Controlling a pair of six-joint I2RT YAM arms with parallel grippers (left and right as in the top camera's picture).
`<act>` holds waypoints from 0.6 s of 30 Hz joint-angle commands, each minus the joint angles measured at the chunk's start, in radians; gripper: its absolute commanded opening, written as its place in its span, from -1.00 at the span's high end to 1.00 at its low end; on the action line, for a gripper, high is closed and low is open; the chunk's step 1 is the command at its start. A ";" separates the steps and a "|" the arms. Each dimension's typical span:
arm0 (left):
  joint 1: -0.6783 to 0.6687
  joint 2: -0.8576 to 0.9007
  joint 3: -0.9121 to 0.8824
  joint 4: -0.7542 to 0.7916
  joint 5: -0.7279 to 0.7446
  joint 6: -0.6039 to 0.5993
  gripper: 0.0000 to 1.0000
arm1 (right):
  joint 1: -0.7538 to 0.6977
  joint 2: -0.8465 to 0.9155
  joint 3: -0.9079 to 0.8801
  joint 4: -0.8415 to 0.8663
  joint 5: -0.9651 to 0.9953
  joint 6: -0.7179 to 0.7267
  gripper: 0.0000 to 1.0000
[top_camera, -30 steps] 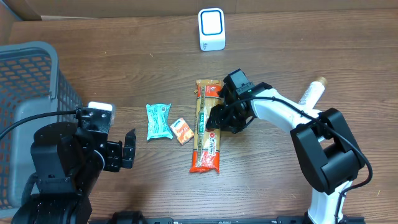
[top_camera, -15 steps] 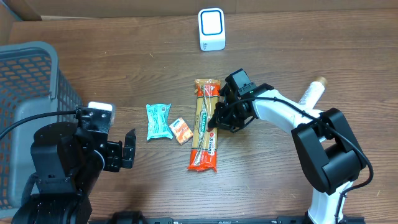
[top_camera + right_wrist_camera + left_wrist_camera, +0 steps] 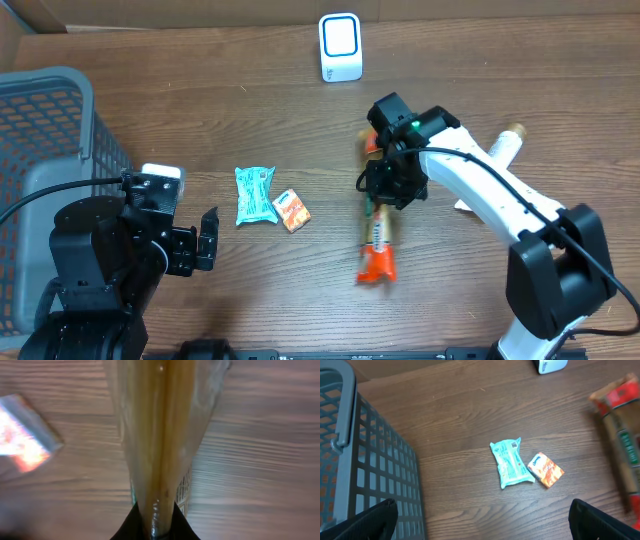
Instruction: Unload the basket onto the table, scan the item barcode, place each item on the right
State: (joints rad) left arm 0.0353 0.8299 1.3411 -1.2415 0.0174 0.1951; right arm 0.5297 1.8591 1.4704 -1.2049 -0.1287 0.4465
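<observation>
Pasta packet [image 3: 377, 235]: pinched in my right gripper [image 3: 385, 188] mid-desk, left gripper [image 3: 207, 240] gaped idle; barcode next needed facing far-edge scanner [image 3: 340, 47].

The long pasta packet [image 3: 377, 238], clear film with orange-red ends and a green label strip, shows edge-on from above, pinched near its middle by the right gripper [image 3: 383, 188]. Dark print low on the film is perhaps its code, but too blurred. The white scanner [image 3: 340, 46], blue-framed face, stands well apart beyond the packet's far end.
</observation>
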 commanded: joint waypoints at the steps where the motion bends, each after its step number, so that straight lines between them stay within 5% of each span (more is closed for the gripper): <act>1: 0.004 0.000 0.002 0.003 -0.009 0.023 -0.99 | 0.056 -0.055 0.057 -0.064 0.387 0.016 0.93; 7: 0.004 0.000 0.002 0.003 -0.009 0.023 -1.00 | 0.087 0.037 0.057 -0.195 0.668 0.078 0.93; 18: 0.004 0.000 0.002 0.003 -0.009 0.023 -1.00 | 0.125 0.168 0.057 -0.177 0.533 0.042 0.93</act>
State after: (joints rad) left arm 0.0353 0.8299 1.3411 -1.2415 0.0174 0.1951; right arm 0.6125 2.0453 1.4944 -1.4147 0.4385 0.5003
